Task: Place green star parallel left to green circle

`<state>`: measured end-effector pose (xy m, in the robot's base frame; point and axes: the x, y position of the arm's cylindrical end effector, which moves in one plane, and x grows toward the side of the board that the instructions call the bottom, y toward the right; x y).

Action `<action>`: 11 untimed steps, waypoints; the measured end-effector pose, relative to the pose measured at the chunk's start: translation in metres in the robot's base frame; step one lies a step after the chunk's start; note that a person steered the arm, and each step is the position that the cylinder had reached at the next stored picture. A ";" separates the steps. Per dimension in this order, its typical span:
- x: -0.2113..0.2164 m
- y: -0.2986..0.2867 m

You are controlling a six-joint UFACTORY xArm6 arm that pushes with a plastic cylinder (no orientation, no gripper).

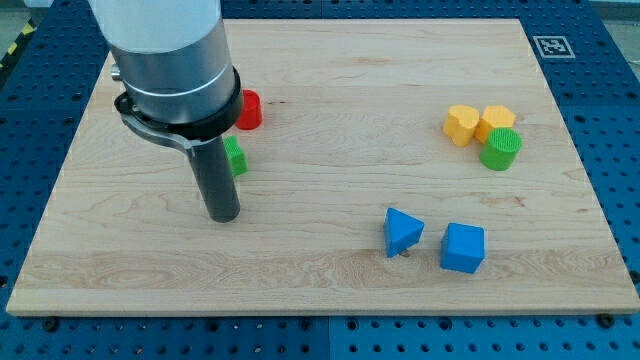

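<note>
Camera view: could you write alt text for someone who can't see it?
My tip rests on a wooden board just below a green block and a red block. Two yellow blocks, a green cylinder and two blue blocks sit at the view's right.

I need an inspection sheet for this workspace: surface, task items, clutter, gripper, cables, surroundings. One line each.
Surface: wooden board, bare in the middle.
Job's things: green star at the view's left, partly hidden behind the rod; green circle at the view's right.
Clutter: red block, two yellow blocks touching the green circle, blue triangle, blue cube.
Grippers: none; my tip sits just below the green star.
Cables: nothing seen.
Surroundings: blue perforated table; marker tag beside the board's corner.
</note>
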<state>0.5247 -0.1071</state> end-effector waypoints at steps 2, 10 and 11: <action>0.000 -0.041; -0.059 0.050; -0.059 0.080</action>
